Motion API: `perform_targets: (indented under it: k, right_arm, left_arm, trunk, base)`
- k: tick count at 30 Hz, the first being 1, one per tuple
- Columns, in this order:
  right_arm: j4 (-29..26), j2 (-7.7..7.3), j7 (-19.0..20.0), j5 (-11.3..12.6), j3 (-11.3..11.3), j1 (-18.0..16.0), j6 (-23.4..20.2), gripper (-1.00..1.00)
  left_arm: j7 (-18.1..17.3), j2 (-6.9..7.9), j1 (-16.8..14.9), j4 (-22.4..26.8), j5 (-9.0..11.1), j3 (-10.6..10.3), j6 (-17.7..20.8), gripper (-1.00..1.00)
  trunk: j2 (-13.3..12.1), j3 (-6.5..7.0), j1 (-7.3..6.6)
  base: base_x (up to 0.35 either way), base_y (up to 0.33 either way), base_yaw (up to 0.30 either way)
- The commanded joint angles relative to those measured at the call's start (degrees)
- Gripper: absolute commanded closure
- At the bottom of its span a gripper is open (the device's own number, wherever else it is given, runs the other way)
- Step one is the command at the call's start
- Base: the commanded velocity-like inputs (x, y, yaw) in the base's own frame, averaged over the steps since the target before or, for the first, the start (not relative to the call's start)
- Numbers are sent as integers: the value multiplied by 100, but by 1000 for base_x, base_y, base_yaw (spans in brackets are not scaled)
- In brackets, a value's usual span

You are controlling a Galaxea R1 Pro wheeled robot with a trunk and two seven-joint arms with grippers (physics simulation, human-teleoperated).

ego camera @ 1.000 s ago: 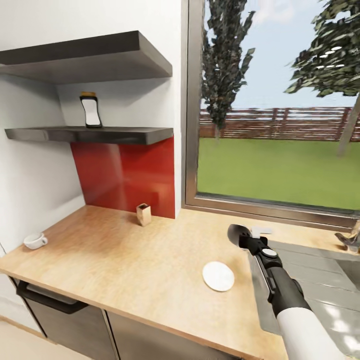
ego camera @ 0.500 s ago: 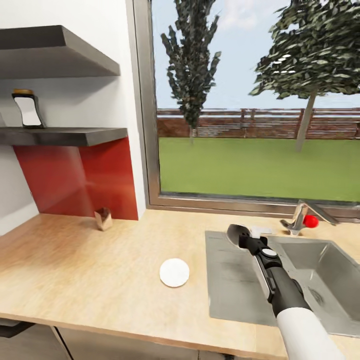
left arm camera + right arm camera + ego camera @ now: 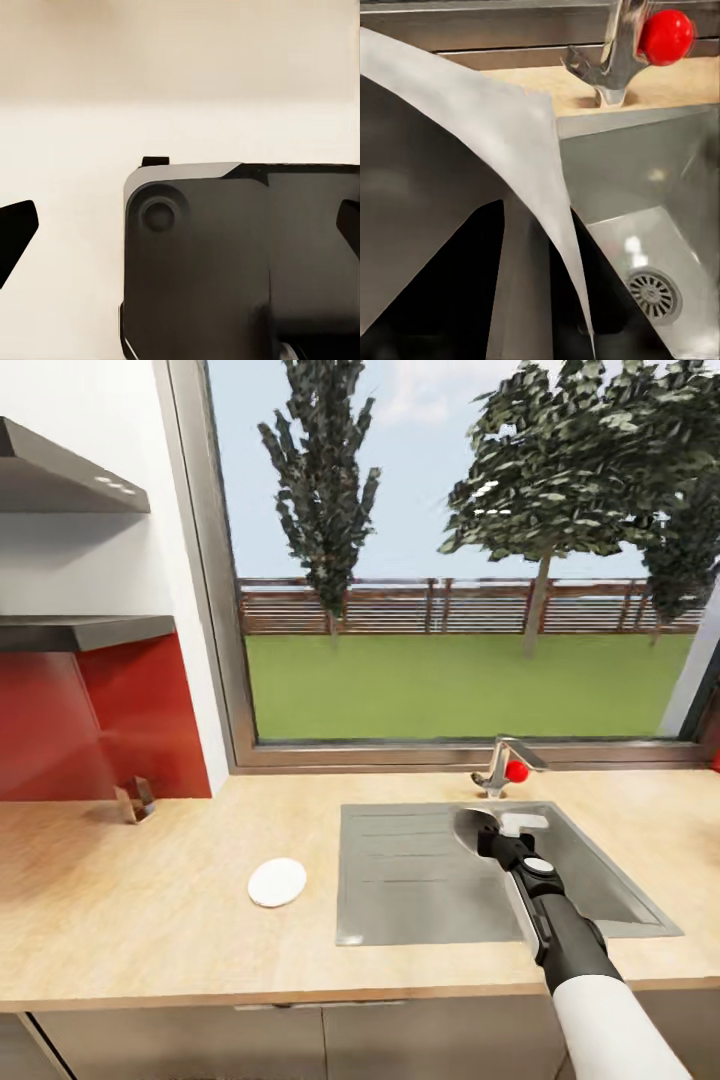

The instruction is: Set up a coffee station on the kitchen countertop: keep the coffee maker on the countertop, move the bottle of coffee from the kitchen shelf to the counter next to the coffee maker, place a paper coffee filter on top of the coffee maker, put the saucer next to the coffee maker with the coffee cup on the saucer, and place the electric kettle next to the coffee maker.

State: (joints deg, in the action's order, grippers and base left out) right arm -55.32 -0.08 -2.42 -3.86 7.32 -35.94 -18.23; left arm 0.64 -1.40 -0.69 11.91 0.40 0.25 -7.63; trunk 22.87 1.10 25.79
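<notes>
My right pincer (image 3: 497,828), clamped on the paper coffee filter (image 3: 487,142), hangs over the sink (image 3: 420,880), the saucer (image 3: 277,882) lying off to its left on the counter (image 3: 130,900).

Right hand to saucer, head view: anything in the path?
Nothing visible does. Between the right hand and the saucer lie the sink's flat steel drainboard and bare countertop. The faucet stands farther back by the window, off that line.

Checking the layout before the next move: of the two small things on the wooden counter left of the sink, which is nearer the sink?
The saucer, flat, round and white, lies nearer the sink. The small brown box stands farther off, by the red backsplash.
</notes>
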Motion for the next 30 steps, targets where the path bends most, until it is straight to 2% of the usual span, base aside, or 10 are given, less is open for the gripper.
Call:
perform_targets:
  k: [1,5,30]
  right_arm:
    - [-5,-1,-3,-27,-2,-1,-32,100]
    - [-5,-1,-2,-27,-2,-1,-32,100]
    - [-9,-1,-4,-27,-2,-1,-33,100]
  left_arm:
    - [7,-1,-1,-5,4,2,-20,-100]
    - [7,-1,-1,-5,4,1,-20,-100]
    - [12,-1,-1,-5,4,8,-20,-100]
  trunk:
    - [4,-3,0]
    - [4,-3,0]
    - [4,-3,0]
  base:
    - [-232,-198,-300]
    - [-162,-198,-300]
    - [0,-222,-300]
